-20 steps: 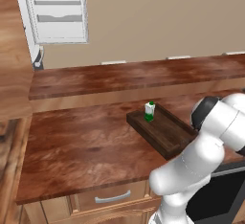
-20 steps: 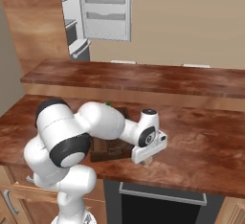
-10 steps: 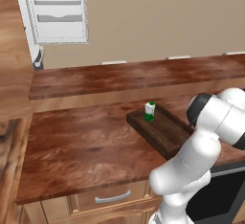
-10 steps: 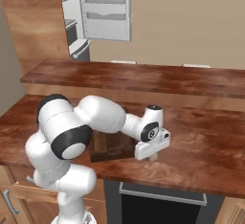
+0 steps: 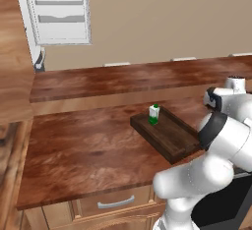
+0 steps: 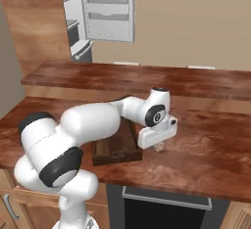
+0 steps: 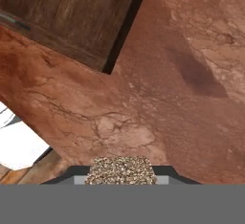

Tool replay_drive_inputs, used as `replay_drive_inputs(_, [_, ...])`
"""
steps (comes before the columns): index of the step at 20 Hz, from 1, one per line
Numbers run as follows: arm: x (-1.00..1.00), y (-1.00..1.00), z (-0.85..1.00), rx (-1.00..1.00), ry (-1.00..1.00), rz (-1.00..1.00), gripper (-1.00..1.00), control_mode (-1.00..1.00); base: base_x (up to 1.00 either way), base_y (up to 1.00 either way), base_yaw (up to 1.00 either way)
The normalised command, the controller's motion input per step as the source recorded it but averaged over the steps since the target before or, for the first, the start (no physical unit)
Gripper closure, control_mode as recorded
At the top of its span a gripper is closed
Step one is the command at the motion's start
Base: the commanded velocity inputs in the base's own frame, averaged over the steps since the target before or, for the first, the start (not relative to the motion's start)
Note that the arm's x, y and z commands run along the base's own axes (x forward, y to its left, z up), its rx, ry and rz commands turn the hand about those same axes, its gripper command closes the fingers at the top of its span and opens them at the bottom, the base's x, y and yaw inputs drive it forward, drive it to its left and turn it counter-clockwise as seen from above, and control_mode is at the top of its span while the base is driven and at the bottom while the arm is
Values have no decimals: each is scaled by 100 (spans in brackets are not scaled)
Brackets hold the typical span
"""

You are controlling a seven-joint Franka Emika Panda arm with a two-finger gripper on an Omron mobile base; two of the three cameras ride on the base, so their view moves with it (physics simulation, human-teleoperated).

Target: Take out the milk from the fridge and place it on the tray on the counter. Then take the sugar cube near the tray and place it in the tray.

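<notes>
Left base view: the milk (image 5: pixel 154 114) stands upright on the tray (image 5: pixel 172 136) at its far left corner; bare counter (image 5: pixel 88 150) spreads wide to the left, and the fridge (image 5: pixel 56 10) is at the far upper left.

Right base view: the gripper (image 6: pixel 158 147) hangs just right of the tray's edge, above the counter.

Hand view: the sugar cube (image 7: pixel 122 170) sits clamped between the fingers, with the tray corner at upper left.

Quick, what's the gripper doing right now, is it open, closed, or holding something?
Gripper: closed on the sugar cube, lifted just above the counter beside the tray.
</notes>
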Motion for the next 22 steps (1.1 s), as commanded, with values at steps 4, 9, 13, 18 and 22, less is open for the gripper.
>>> replay_drive_inputs(4, [0,35,25,6,1,7,100,-100,0,0,0])
replay_drive_inputs(9, [18,50,1,7,-4,9,100,-100,0,0,0])
replay_drive_inputs(13, [36,81,0,2,-1,8,100,-100,0,0,0])
replay_drive_inputs(18, [31,81,0,0,0,5,100,-100,0,0,0])
replay_drive_inputs(22, [66,40,-16,2,0,9,100,-100,0,0,0])
